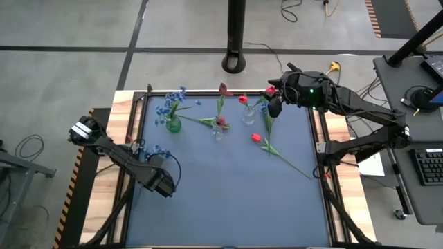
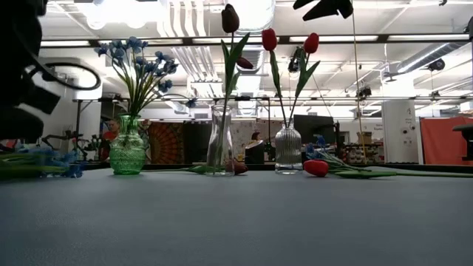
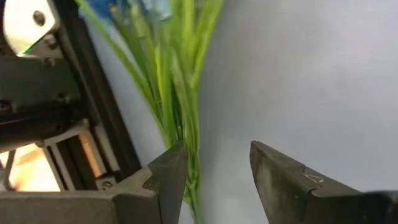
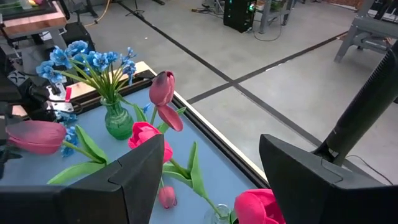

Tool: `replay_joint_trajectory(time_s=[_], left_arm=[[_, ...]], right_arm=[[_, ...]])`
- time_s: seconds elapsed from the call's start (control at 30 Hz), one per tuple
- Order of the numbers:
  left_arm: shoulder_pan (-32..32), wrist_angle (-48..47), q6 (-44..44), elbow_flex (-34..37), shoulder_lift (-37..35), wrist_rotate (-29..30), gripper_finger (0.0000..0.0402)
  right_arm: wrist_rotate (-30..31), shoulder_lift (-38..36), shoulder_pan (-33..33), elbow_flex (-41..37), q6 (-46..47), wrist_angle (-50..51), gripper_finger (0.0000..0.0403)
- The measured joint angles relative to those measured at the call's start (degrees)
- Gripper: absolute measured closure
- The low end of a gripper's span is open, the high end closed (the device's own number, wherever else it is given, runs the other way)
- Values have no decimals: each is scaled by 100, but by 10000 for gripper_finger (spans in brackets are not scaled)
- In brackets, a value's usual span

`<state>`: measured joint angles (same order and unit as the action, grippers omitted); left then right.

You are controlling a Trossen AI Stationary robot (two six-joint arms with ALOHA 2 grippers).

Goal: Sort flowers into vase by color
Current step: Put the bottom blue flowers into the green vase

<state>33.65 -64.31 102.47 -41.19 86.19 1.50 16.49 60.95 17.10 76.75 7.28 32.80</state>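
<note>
Left gripper (image 3: pixel 214 177), jaws apart, straddles blue flower (image 3: pixel 180 93) stems at bench's left edge; next close and lift toward green vase (image 1: pixel 173 124).

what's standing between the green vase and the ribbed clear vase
A tall clear vase with a dark red tulip stands between the green vase and ribbed vase, in the low view.

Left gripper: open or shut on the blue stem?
Open. The left gripper shows a clear gap between its fingers; the blue flower stems lie against one finger, not clamped.
</note>
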Motion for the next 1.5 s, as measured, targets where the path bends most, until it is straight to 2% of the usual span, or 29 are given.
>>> replay_joint_trajectory(time_s=[0.2,0.57,1.13,1.3,1.5], left_arm=[[0,33,138,234,0,-75,245],[0,-228,121,-92,0,-52,244],[0,-348,88,66,75,99,245],[-152,-334,138,66,194,109,263],[-351,-47,-109,78,345,94,304]], right_arm=[[0,0,0,-15,63,0,148],[0,0,0,-18,111,-1,147],[2,2,0,-118,179,-3,152],[2,2,0,-168,176,-7,152],[0,2,0,-201,176,13,153]])
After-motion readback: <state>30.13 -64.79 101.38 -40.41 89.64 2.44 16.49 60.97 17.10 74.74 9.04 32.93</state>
